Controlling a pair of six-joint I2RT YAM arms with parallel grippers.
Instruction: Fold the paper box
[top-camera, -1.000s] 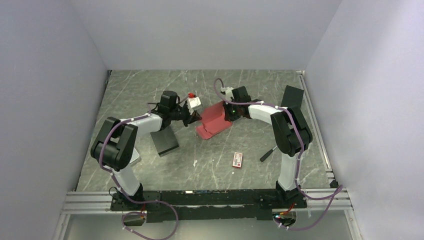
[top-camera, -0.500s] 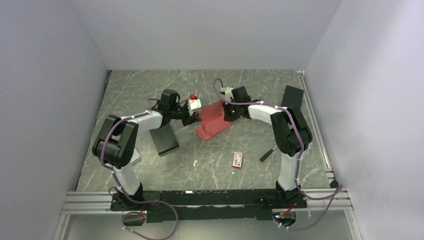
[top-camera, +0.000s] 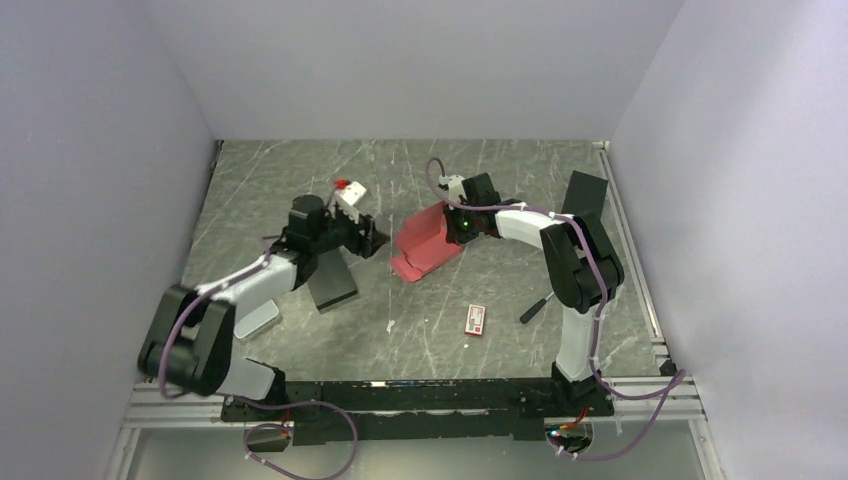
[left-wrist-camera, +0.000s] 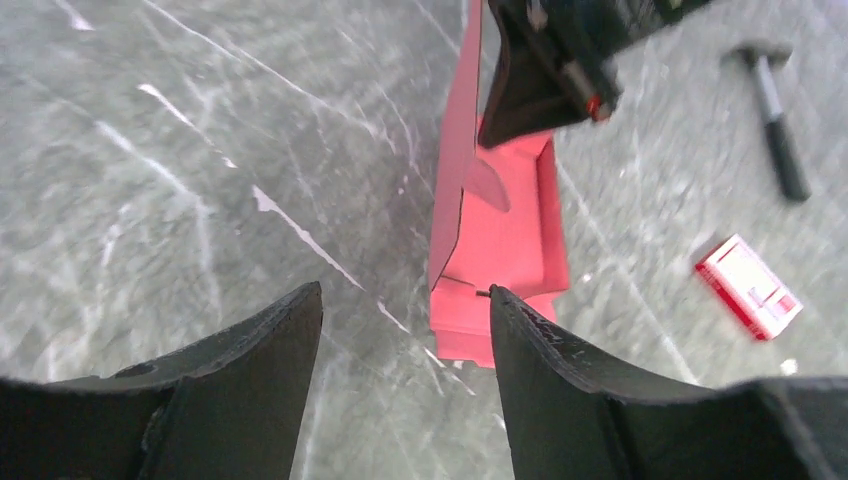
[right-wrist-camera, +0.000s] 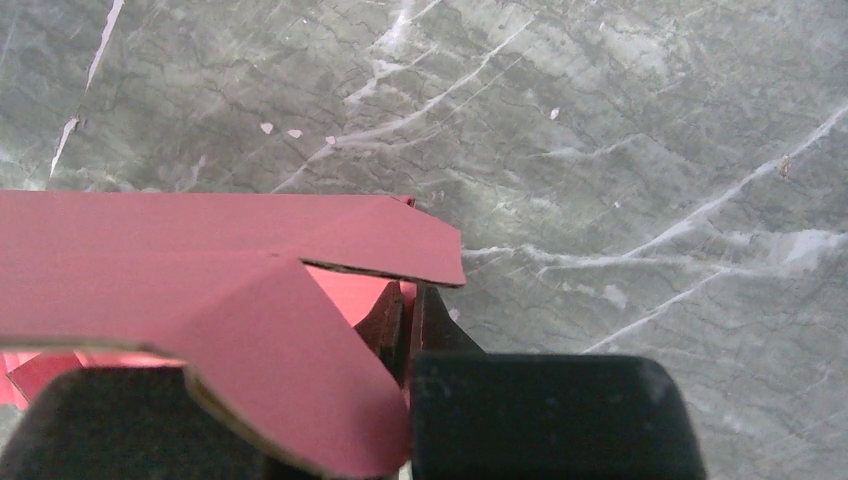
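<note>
Paper box (top-camera: 425, 245) in pinch of right tool (top-camera: 459, 231), just beyond spread left tool (top-camera: 375, 242).

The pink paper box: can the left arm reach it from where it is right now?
Probably yes. The left gripper is open and aimed at the paper box, with only bare table between them. The right gripper pinches its far end, leaving the near end free.

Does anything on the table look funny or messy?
The paper box looks lopsided: one long wall stands tall while the other side sits low. It is only half folded, and the right gripper pinches its far end. A hammer lies nearby, which is odd for folding paper.
</note>
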